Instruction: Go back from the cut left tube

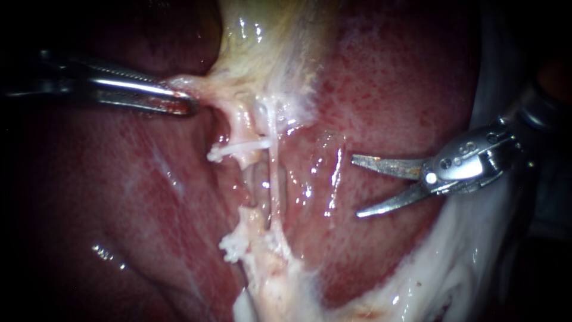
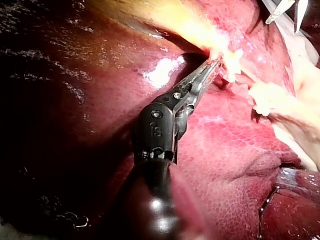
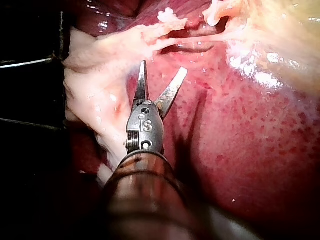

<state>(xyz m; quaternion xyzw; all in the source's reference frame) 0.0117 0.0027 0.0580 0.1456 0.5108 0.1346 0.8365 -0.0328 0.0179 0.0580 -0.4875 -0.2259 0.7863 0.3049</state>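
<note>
The left tube is cut through. Its upper stump (image 1: 218, 154) and frayed lower stump (image 1: 234, 242) stand apart over the liver (image 1: 387, 89). A thin right tube (image 1: 274, 179) still runs whole beside them. My left instrument (image 1: 182, 106) is shut on pale tissue at the lower edge of the yellowish gallbladder (image 1: 262, 36), holding it taut; its grip shows in the left wrist view (image 2: 212, 67). My right instrument (image 1: 355, 186) has two blades, open and empty, well to the right of the tubes. In the right wrist view the blades (image 3: 163, 66) stand short of the stumps (image 3: 170, 17).
White fatty tissue (image 1: 453, 262) lies under the right instrument's shaft and runs along the liver's lower right edge. Wet liver surface (image 1: 119, 197) fills the left and lower left. My right instrument's blade tips (image 2: 287, 12) show far ahead of the left instrument.
</note>
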